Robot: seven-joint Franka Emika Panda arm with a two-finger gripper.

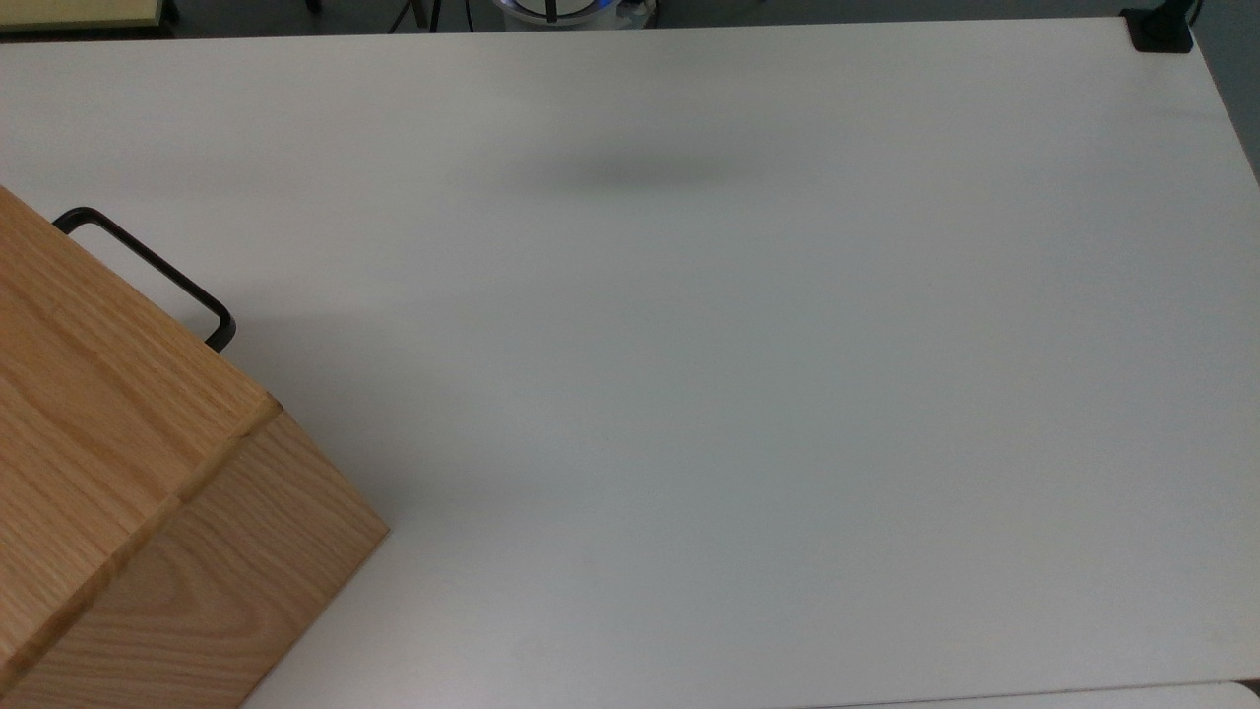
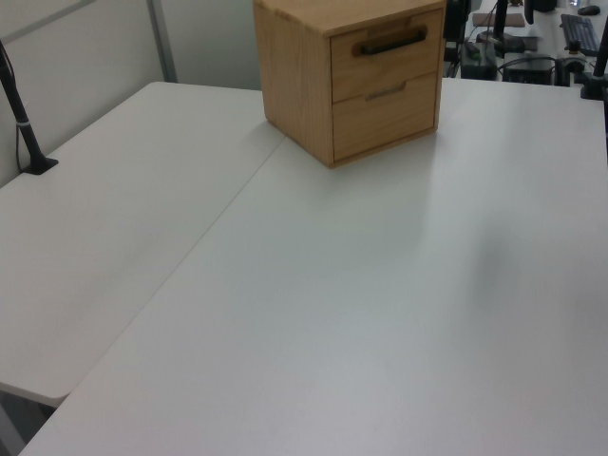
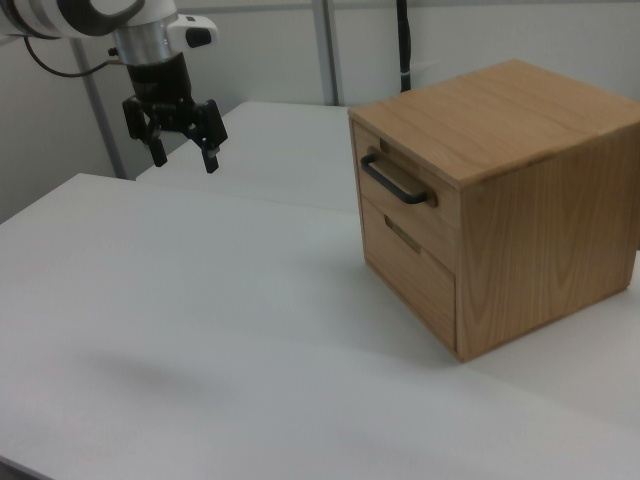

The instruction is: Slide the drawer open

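While the oak-grain casing [image 3: 500,200] sits at the right view's right on the white table [image 3: 200,330], the gripper [image 3: 183,155] hangs in the air at the right view's upper left, well apart from it, fingers [image 3: 211,152] spread apart with nothing between them. Fingers point down, clear above the tabletop.

Drawer [image 3: 400,190]: upper of two fronts, flush with the casing face, shut. Its black bar handle [image 3: 393,183] stands proud of the front panel. Lower front [image 3: 408,265] below it, with a small recessed pull.

Left view: casing [image 2: 347,76] stands at the far end of the table, near the seam [image 2: 180,266] where two tabletops meet; drawer front [image 2: 385,52] faces the left view's lower right, handle [image 2: 391,42] across it.

Top view: casing [image 1: 128,473] fills the top view's lower-left corner, with the handle [image 1: 157,271] jutting past its upper edge over bare tabletop [image 1: 738,394]. A soft shadow [image 1: 640,177] lies on the table near the top view's upper middle. A black clamp base [image 1: 1160,32] sits at the top view's upper-right table corner.

Broad open table surface lies between gripper and drawer front.
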